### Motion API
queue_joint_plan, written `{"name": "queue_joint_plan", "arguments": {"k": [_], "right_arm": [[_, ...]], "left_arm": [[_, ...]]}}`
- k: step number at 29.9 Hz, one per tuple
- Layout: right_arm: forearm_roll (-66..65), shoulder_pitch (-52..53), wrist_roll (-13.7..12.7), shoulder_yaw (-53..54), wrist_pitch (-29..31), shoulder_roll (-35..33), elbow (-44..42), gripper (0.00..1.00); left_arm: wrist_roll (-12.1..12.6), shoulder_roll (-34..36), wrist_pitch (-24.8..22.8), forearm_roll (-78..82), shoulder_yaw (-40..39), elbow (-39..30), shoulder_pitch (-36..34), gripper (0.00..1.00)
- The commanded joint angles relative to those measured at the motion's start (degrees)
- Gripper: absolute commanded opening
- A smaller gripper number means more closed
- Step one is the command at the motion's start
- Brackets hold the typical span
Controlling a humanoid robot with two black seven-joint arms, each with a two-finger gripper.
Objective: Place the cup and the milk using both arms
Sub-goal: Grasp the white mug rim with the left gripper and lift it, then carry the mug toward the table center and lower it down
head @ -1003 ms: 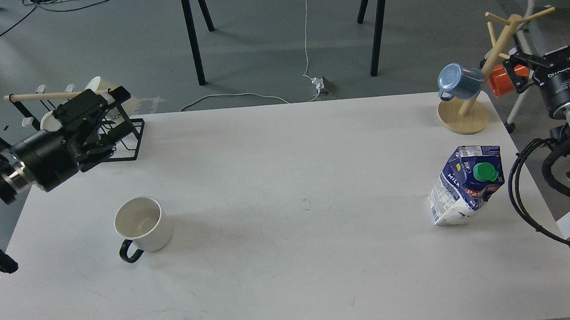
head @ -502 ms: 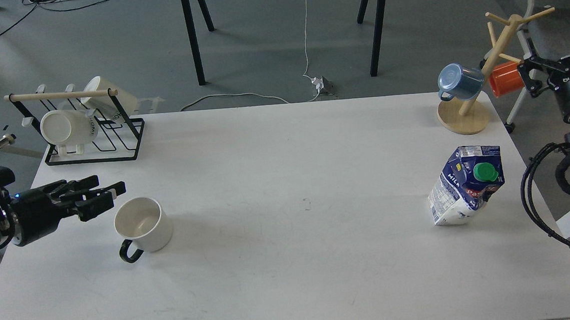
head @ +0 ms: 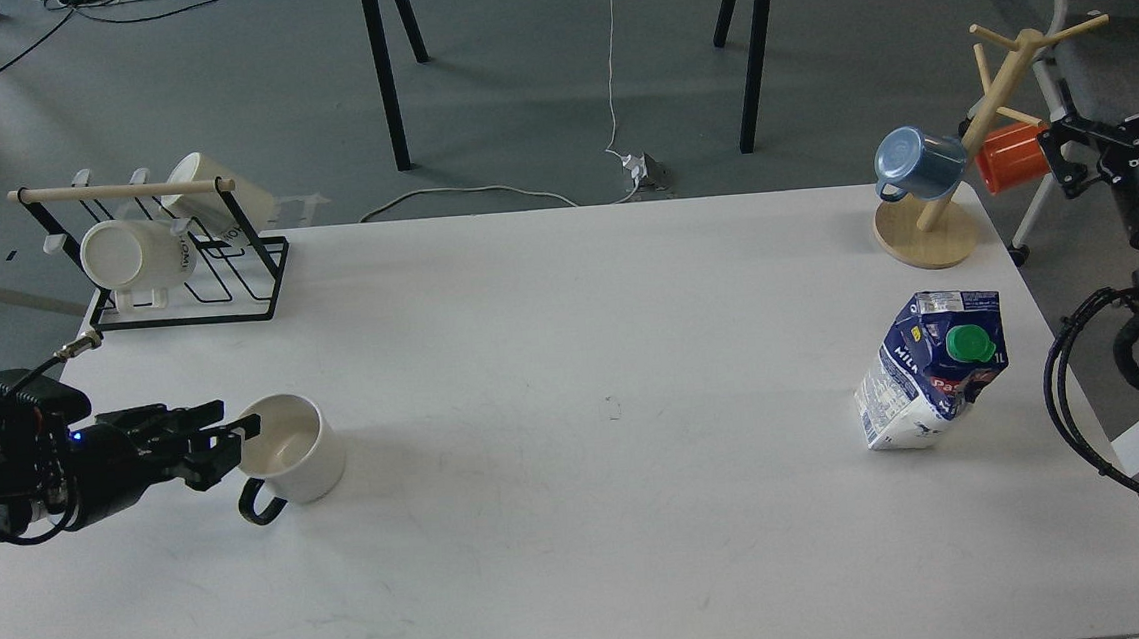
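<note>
Your left gripper [head: 227, 439] lies low at the cup [head: 291, 461], fingertips at its left rim; grasp or not, can't tell. Cup upright, table's [head: 583, 519] left side. Milk [head: 934, 369] upright far right, untouched. Right gripper [head: 1069, 149] off-table, state unclear.

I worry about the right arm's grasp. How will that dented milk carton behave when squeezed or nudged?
The milk carton already looks crumpled, so its walls will probably give under the fingers. It stands upright and is tall for its base, so a nudge high up could tip it. The green cap looks like its stiffest part.
</note>
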Motion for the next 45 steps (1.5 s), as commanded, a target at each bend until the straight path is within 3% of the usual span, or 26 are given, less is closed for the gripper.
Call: {"name": "queue_joint_plan", "arguments": {"k": [1,4,11,16,21,24,29,32,38,45], "right_arm": [[0.0,0.05,0.0,0.11,0.0,-0.01,0.0,0.99],[0.0,-0.04,0.0,0.02,0.0,-0.45,0.0,0.99],[0.0,-0.04,0.0,0.11,0.0,-0.8,0.0,0.99],[0.0,-0.04,0.0,0.19,0.0,-0.89,0.0,0.99],[0.0,-0.04,0.0,0.54,0.0,-1.59,0.09,0.99],[0.09,-0.13,0.0,1.68,0.0,-1.77,0.09,0.99],[0.09,-1.53,0.0,2.74,0.0,-2.56,0.0,0.99],[0.09,-2.32,0.0,2.74,0.0,-3.09,-0.17,0.99],[0.09,-2.32,0.0,2.83,0.0,-4.67,-0.09,0.99],[0.09,-2.32,0.0,2.83,0.0,-5.2,0.0,0.99]], "left_arm": [[-0.16,-2.01,-0.09,1.98,0.01,3.52,-0.46,0.32],[-0.16,-2.28,-0.36,2.16,0.01,4.76,-0.46,0.1],[-0.42,-2.46,-0.36,2.16,0.01,4.85,-0.72,0.07],[-0.6,-2.37,-1.58,2.07,-0.08,1.78,-4.49,0.03],[-0.25,-2.37,-11.32,2.07,-0.17,-5.68,-12.75,0.03],[1.59,-3.68,-16.86,2.16,-0.17,-9.99,-16.01,0.03],[11.42,-16.31,-25.12,3.99,0.36,-13.08,-21.1,0.04],[14.34,-25.19,-27.13,9.35,0.89,-12.82,-22.87,0.05],[14.43,-34.79,-27.13,15.19,1.68,-8.34,-22.0,0.05],[14.34,-35.68,-27.13,15.19,4.23,-6.22,-21.64,0.07]]}}
